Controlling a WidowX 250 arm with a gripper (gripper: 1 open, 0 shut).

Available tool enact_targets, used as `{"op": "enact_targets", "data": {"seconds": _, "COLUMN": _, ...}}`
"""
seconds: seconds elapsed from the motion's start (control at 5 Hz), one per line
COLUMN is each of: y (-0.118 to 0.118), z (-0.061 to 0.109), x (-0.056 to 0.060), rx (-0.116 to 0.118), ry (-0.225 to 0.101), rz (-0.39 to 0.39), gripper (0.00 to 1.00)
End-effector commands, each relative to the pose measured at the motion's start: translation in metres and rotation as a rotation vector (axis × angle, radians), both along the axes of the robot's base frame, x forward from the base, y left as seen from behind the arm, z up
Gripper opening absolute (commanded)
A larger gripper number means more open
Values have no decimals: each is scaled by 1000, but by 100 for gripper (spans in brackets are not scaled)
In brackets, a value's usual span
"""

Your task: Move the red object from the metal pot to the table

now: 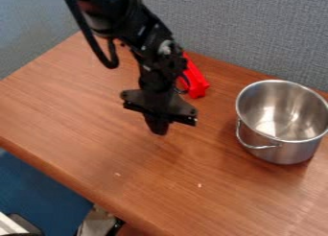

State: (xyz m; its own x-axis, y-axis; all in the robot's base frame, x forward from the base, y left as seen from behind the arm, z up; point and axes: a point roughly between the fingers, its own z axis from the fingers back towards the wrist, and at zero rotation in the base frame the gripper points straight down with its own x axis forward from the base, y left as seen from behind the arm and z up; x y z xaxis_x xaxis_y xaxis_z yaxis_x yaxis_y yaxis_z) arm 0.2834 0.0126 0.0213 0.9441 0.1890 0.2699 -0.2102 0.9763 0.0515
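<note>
The red block is outside the metal pot. It appears to rest on the table, toward the back and left of the pot, partly hidden by the black robot arm. The gripper points downward in front of the block, well apart from the pot. Its jaws are narrow, drawn together, and nothing is visible between the fingertips. Whether the fingertips touch the tabletop cannot be determined from this view. Step in hand: judged to be the stage before the grasp, with transfer and placement still remaining. Next move: open the jaws, then grasp the block and carry it into the pot. Caution: the arm overlaps the block in this view, so a low sideways motion could push or topple it. A grasp is still necessary.
</note>
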Motion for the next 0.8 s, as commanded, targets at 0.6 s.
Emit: {"op": "enact_targets", "data": {"seconds": 0.6, "y": -18, "z": 22, "x": -14, "rx": 42, "ry": -108, "rz": -155, "gripper": 0}}
